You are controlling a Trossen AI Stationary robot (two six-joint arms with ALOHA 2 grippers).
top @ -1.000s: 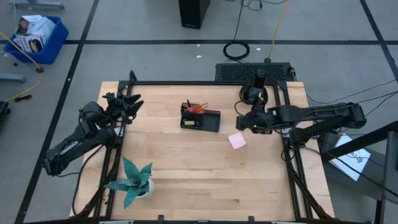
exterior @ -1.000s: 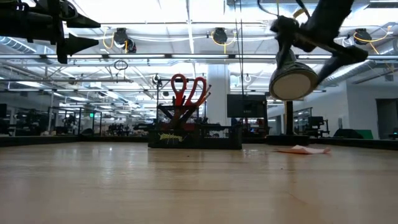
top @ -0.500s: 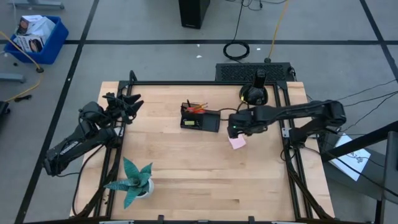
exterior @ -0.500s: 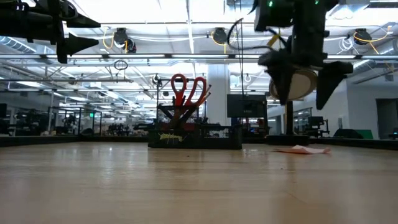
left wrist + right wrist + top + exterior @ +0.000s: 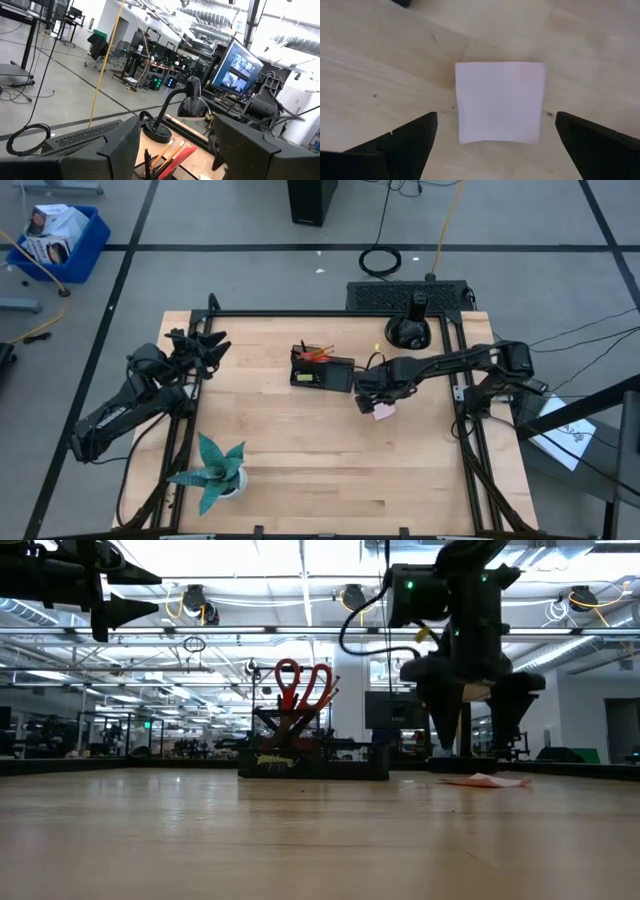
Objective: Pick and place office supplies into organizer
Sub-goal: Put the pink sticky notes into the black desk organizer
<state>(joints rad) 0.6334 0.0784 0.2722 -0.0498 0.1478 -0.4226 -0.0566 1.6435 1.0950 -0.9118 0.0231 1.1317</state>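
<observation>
1. The right gripper [image 5: 495, 135] hangs over the pink sticky-note pad [image 5: 500, 101], its two dark fingers [image 5: 407, 137] spread wide to either side of the pad and holding nothing; the pad lies flat on the wooden table [image 5: 380, 65] between and just ahead of them.
2. From above, the right gripper [image 5: 368, 392] is just beside the pad [image 5: 384, 411], which lies on the table [image 5: 300, 450] to the right of the organizer [image 5: 322, 371].
3. At table height, the right gripper [image 5: 475, 730] points downward above the table surface, with the pad [image 5: 485, 780] lying low just beside it.
4. The organizer [image 5: 312, 756] stands farther back, with red-handled scissors [image 5: 303, 687] upright in it; orange pencils [image 5: 318, 352] lie in it too.
5. The left gripper [image 5: 205, 345] waits at the table's far left edge, fingers [image 5: 115, 150] apart and empty.
6. A teal plant [image 5: 215, 470] stands at the near left, and a black desk lamp [image 5: 410, 330] at the far right.
</observation>
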